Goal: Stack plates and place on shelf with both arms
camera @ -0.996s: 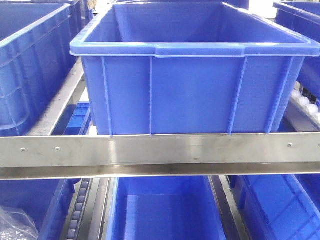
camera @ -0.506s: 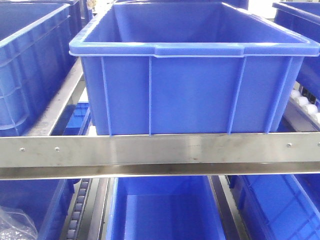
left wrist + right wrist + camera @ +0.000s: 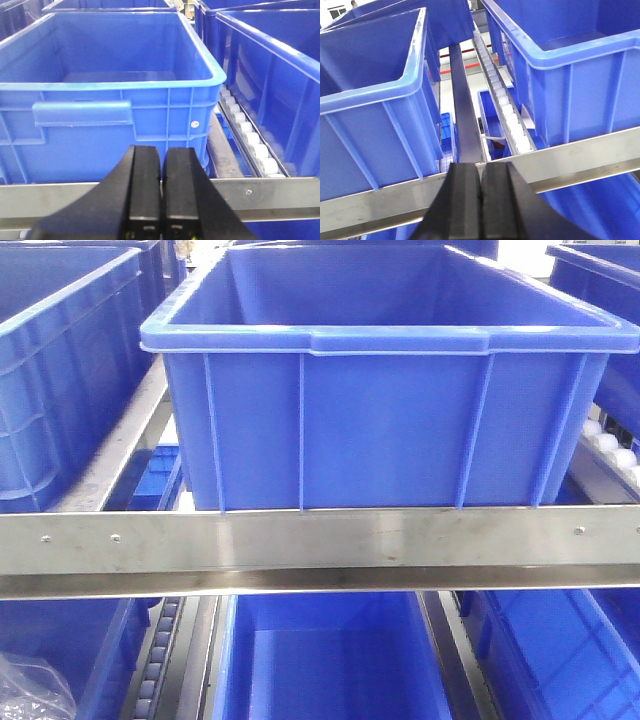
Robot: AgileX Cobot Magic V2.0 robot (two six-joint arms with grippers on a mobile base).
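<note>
The plates are out of view in every frame. In the left wrist view my left gripper (image 3: 161, 162) is shut, its black fingers pressed together with nothing between them, in front of the steel shelf rail (image 3: 280, 192) and an empty blue bin (image 3: 100, 85). My right gripper (image 3: 480, 177) is likewise shut on nothing, held before the shelf rail (image 3: 585, 155) between two blue bins. Neither gripper shows in the front view, which faces a shelf (image 3: 320, 550) carrying a large blue bin (image 3: 390, 420).
More blue bins stand left (image 3: 60, 370) and right (image 3: 600, 280) on the upper level and below the rail (image 3: 330, 660). White roller tracks (image 3: 247, 135) (image 3: 505, 105) run between bins. Crumpled clear plastic (image 3: 30, 690) lies in the lower left bin.
</note>
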